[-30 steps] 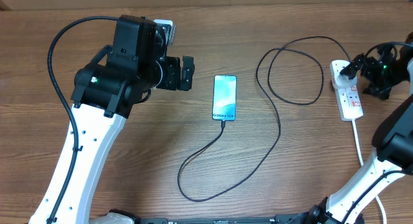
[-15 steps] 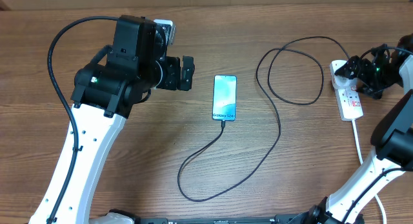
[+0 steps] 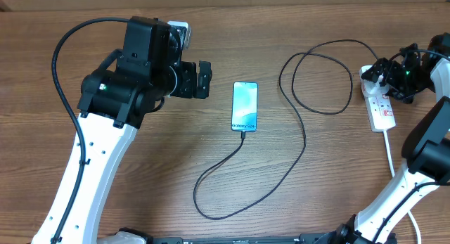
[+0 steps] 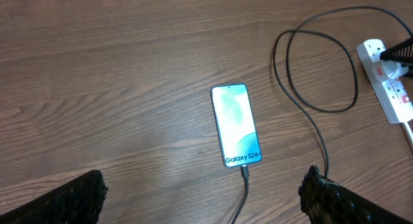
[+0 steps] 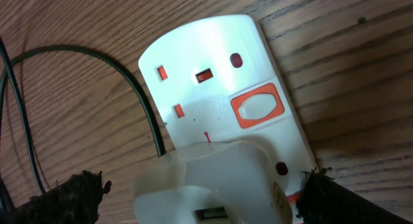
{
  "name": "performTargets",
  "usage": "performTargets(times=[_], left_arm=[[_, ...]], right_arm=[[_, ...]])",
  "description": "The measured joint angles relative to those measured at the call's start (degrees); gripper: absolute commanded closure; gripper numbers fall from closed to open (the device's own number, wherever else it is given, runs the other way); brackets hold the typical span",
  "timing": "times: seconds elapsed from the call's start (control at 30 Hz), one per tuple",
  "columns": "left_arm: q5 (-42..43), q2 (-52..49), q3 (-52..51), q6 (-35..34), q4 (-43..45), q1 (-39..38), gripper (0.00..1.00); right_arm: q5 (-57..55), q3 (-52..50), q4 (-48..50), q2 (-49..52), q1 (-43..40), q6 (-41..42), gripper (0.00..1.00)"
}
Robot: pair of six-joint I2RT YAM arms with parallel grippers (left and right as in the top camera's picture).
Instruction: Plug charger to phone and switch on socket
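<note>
The first half of the job looks done. The phone (image 3: 245, 107) lies flat, screen up and lit, in the middle of the worktop (image 3: 140, 202). The small connector of the charger (image 3: 304, 149) is seated in the phone's near edge, which the left wrist view shows plainly. From there the black cable curls near and left, sweeps right, makes a loop at the far side and runs to the socket (image 3: 382, 107) at the far right. The socket lies lengthwise, its white cord (image 3: 391, 159) trailing toward the near edge.

In the right wrist view a pale plug (image 5: 213, 182) sits in the strip with the black cable reaching it, so the mains end also appears to be in place. The outlet beyond it is empty.

What seems left is the switch. An orange-red switch (image 5: 258, 106) shows beside the empty outlet. The one serving the occupied outlet is mostly hidden by the plug, and I cannot tell whether either is pressed on. The lit screen alone does not prove charging.

The right tool (image 3: 391, 76) hovers over the far end of the socket with its jaws spread wide and the plug between them, well placed for a press. The left tool (image 3: 204, 79) hangs just left of the phone, also wide, and empty, with no evident part left to play.
</note>
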State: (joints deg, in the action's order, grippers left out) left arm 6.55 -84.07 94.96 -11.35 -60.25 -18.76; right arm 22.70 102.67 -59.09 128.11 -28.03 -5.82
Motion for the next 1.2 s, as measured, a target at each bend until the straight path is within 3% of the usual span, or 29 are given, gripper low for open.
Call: performTargets(times=[1.2], left_arm=[[0.0,0.0,0.0,0.0,-0.02,0.0,0.01]], right_arm=[[0.26,0.39,-3.43,-0.33,-0.07,-0.2,0.0]])
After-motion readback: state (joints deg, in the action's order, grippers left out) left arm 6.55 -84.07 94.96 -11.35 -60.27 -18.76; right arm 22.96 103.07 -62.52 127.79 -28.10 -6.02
